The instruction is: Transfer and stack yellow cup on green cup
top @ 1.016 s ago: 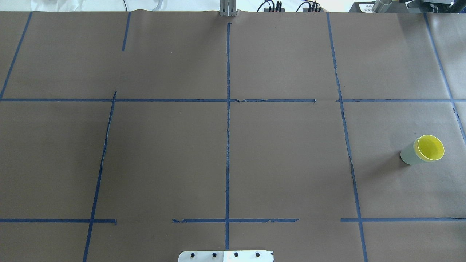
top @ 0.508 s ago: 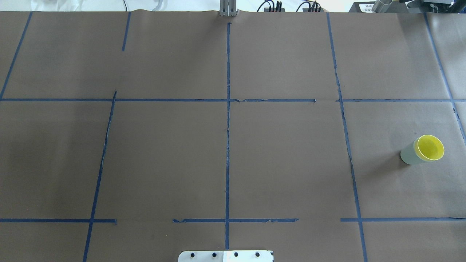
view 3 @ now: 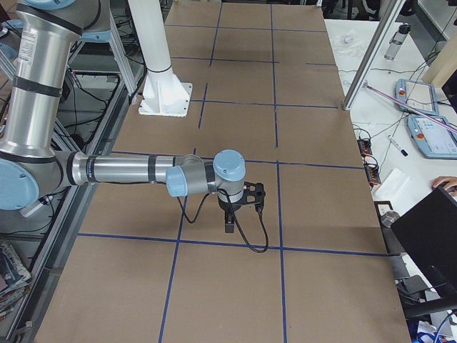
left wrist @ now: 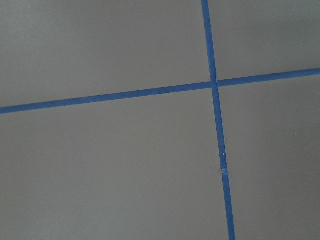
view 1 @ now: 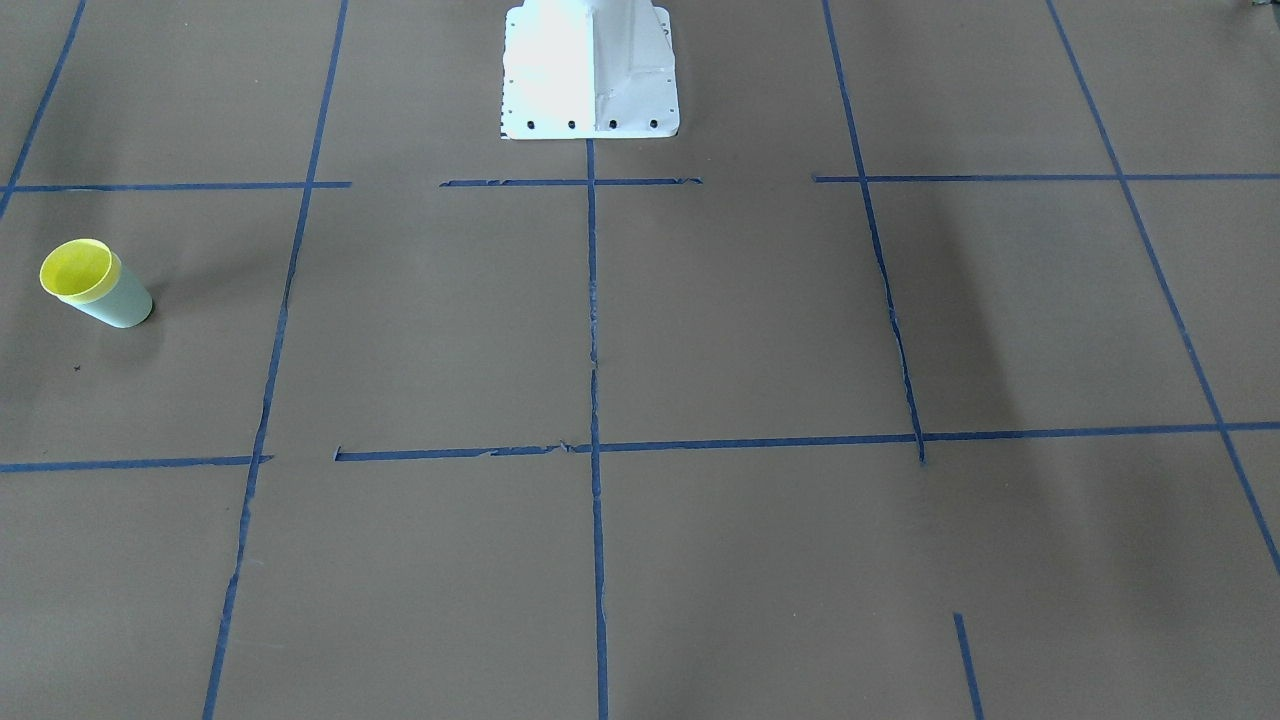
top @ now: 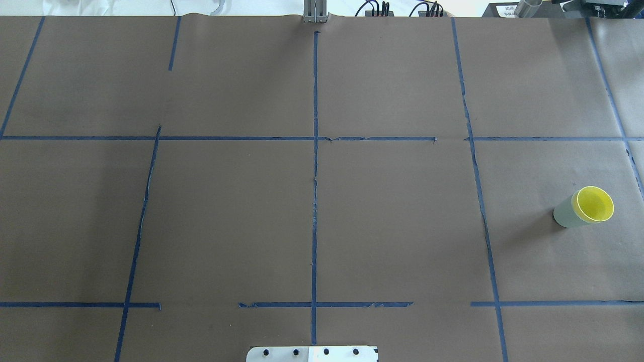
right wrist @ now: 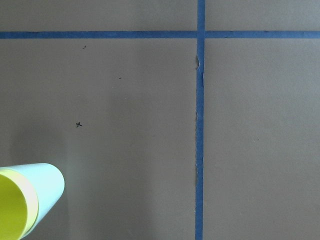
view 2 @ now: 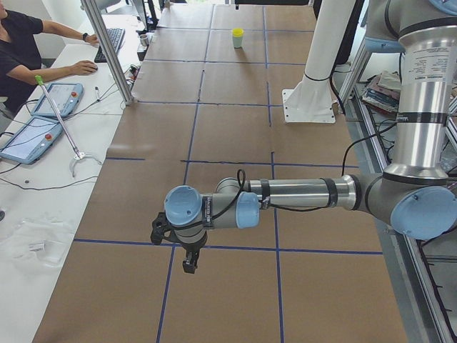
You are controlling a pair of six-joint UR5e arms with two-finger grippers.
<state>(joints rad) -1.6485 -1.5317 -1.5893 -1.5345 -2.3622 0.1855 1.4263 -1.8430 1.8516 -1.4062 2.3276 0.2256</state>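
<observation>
The yellow cup (top: 595,204) sits nested inside the green cup (top: 564,213), upright, at the table's right side. The pair also shows in the front view, yellow cup (view 1: 78,270) in green cup (view 1: 122,304), far off in the left side view (view 2: 237,37), and at the bottom left of the right wrist view, yellow cup (right wrist: 12,212) in green cup (right wrist: 49,181). My left gripper (view 2: 187,259) hangs over the left end of the table. My right gripper (view 3: 229,220) hangs over the right end. Both show only in side views, so I cannot tell whether they are open or shut.
Brown paper with blue tape lines (top: 315,201) covers the table. The robot's white base (view 1: 590,70) stands at the near middle edge. An operator (view 2: 21,50) sits at a side desk with tablets and a keyboard beyond the far edge.
</observation>
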